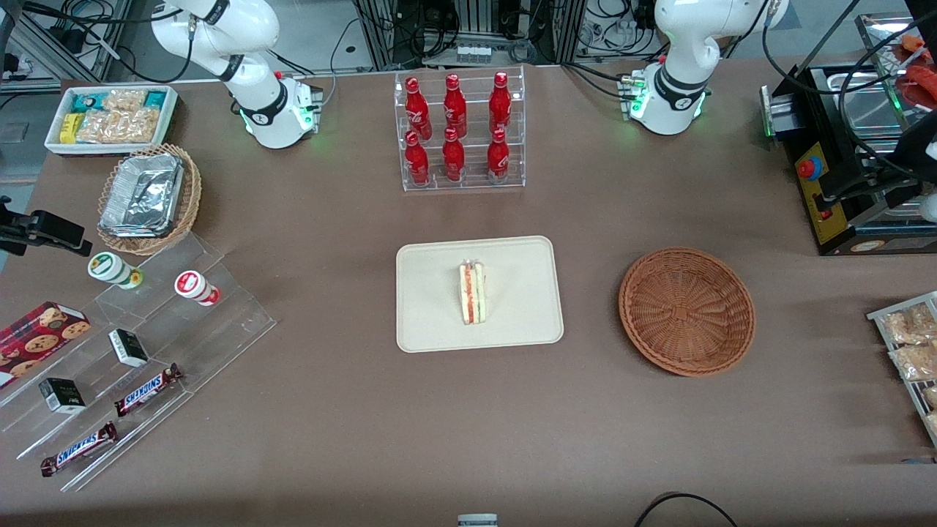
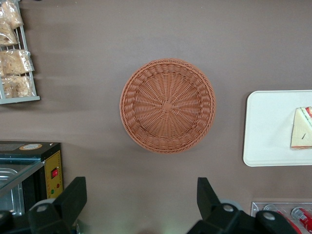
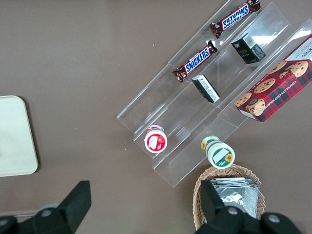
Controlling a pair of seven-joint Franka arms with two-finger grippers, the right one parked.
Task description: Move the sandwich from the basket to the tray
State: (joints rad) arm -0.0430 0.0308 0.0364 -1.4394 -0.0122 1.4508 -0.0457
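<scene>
The gripper (image 2: 139,204) hangs above bare table beside the basket (image 2: 167,105), its two dark fingers (image 2: 73,195) spread wide with nothing between them; only the fingertips show in the wrist view, and the front view shows the gripper at its right edge. The basket (image 1: 687,311) holds nothing. The sandwich (image 1: 473,293) lies on the tray (image 1: 479,293), about mid-tray, its long axis running from the front camera toward the bottle rack (image 1: 460,132), the striped cut edge facing up. In the wrist view the tray (image 2: 273,129) and sandwich (image 2: 301,128) are cut off by the frame edge. The tray sits between the basket and the parked arm's end of the table, well apart from the basket. A black machine (image 1: 842,168) and a rack of bagged snacks (image 1: 911,344) stand toward the working arm's end, both partly cut off. Candy bars (image 1: 146,388) lie on clear steps toward the parked arm's end.
</scene>
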